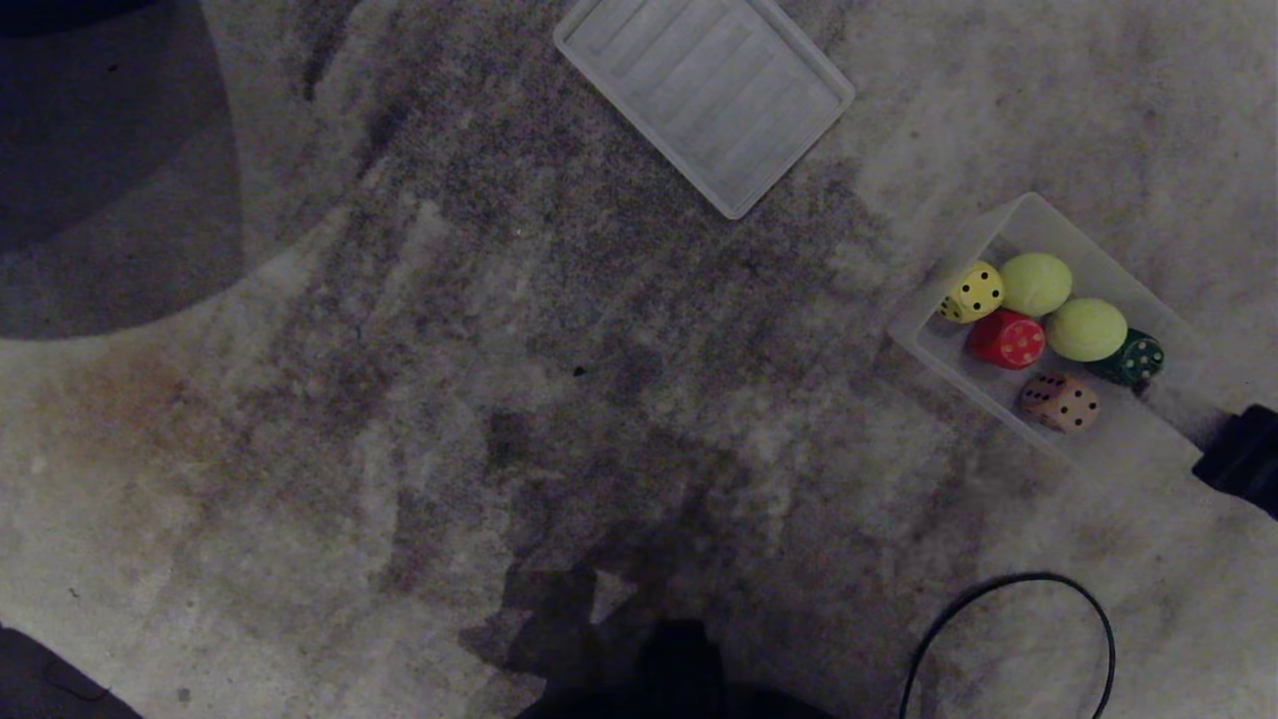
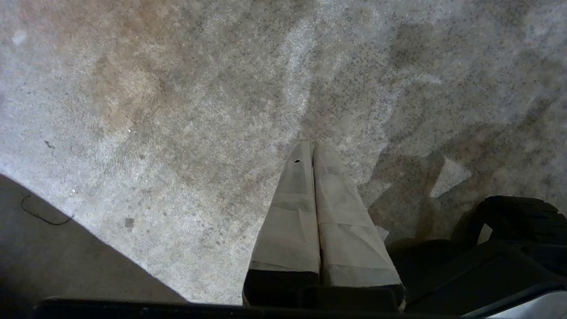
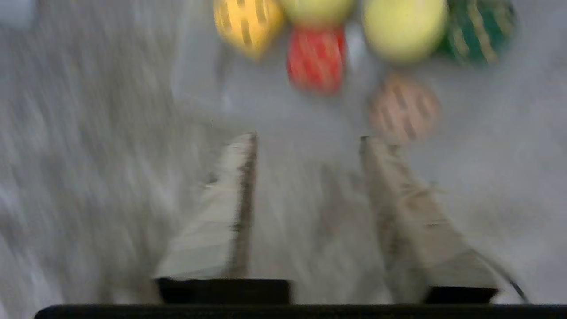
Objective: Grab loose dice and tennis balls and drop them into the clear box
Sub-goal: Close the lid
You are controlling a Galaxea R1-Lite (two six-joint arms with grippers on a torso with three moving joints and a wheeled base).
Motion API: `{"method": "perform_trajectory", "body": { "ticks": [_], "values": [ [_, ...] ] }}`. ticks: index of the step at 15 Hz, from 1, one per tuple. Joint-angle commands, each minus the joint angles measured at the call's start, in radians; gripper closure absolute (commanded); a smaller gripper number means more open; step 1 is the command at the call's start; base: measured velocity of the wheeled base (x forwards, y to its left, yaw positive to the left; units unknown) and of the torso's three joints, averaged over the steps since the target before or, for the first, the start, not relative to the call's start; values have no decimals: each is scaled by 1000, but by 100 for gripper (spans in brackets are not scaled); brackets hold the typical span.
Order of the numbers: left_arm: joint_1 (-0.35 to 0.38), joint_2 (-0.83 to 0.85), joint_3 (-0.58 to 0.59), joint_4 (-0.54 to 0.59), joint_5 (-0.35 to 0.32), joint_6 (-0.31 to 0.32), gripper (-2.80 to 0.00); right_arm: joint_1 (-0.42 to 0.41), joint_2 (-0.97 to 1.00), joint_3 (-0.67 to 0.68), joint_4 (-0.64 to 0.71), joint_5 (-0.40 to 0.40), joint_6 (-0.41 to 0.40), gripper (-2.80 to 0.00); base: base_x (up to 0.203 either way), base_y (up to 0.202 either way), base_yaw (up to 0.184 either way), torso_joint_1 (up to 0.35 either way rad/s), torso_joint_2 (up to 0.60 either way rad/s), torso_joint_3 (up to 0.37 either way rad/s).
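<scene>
Mottled grey carpet (image 1: 499,399); flat ribbed translucent panel (image 1: 704,95) lying on it at the far side; black cable loop (image 1: 1008,624) at near right.

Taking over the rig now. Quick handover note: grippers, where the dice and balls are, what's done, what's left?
Left gripper: shut, empty, parked over carpet.
Right gripper: open, empty, beside the clear box.
In the box: yellow die, red die, green die, pinkish-brown die, two tennis balls.
Done: all six are boxed.
Left: no loose pieces in view; ribbed panel lies apart.
</scene>
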Motion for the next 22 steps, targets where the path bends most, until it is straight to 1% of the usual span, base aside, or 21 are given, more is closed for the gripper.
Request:
{"method": "perform_trajectory", "body": {
  "ticks": [1, 4, 7, 9, 12, 13, 15, 16, 18, 22],
  "values": [
    [-1, 1, 2, 0, 0, 0, 0, 2, -283, 56, 262, 3, -47, 0, 0, 0, 0, 0, 0, 0],
    [1, 1, 2, 0, 0, 0, 0, -5, -554, 132, 588, 3, -116, 0, 0, 0, 0, 0, 0, 0],
    [-1, 1, 2, 0, 0, 0, 0, -28, -790, 210, 779, -1, -171, 0, 0, 0, 0, 0, 0, 0],
    [1, 1, 2, 0, 0, 0, 0, -30, -895, 223, 891, -32, -199, 0, 0, 0, 0, 0, 0, 0],
    [0, 1, 2, 0, 0, 0, 0, -23, -901, 235, 947, -79, -282, 0, 0, 0, 0, 0, 0, 0],
    [0, 1, 2, 0, 0, 0, 0, 2, -902, 241, 968, -84, -301, 0, 0, 0, 0, 0, 0, 0],
    [0, 1, 2, 0, 0, 0, 0, 8, -904, 243, 970, -92, -275, 0, 0, 0, 0, 0, 0, 0],
    [0, 1, 2, 0, 0, 0, 0, 24, -922, 242, 970, -93, -259, 0, 0, 0, 0, 0, 0, 0],
    [1, 1, 2, 0, 0, 0, 0, 87, -1005, 242, 967, -94, -252, 0, 0, 0, 0, 0, 0, 0],
    [1, 1, 2, 0, 0, 0, 0, 75, -1187, 245, 957, -94, -257, 0, 0, 0, 0, 0, 0, 0]
  ]
}}
